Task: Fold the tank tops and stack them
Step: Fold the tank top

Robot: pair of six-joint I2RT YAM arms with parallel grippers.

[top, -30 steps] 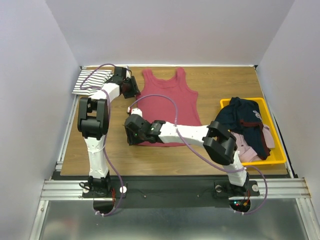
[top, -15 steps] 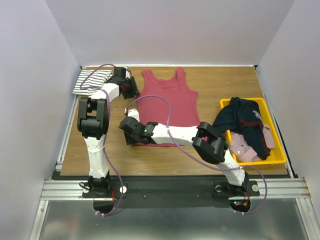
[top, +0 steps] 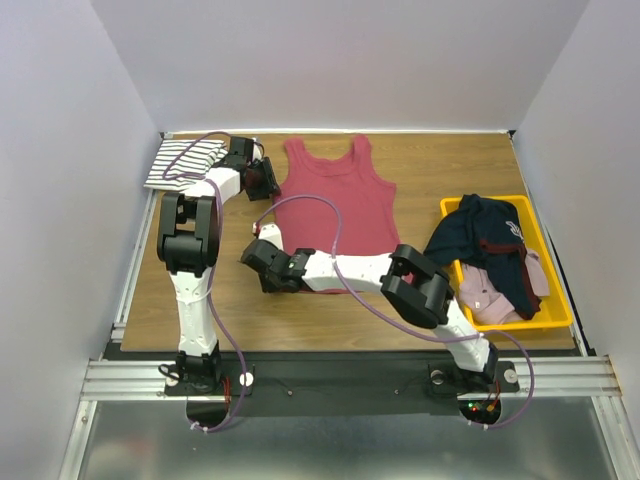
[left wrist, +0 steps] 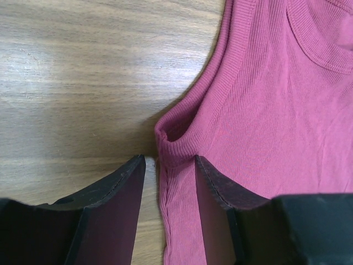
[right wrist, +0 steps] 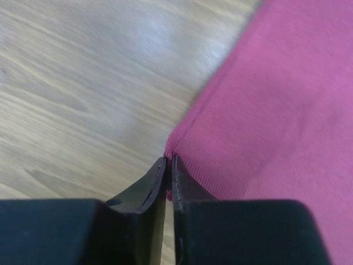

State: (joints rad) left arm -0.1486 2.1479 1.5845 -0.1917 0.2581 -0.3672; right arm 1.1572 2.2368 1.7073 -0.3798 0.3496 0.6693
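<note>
A corner of the red tank top (top: 335,205) is pinched by the right fingers (right wrist: 148,186), its armhole straddled by the parted left fingers (left wrist: 117,192).

Ribbed cloth tank top (left wrist: 265,127) — matt wood table (left wrist: 71,83)

Robot lab cell, plain white walls (top: 330,60) around a wooden table (top: 450,165), slotted aluminium rails (top: 125,378) along its near edge

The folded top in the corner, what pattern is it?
The tank top is white with thin dark stripes; top external view.
</note>
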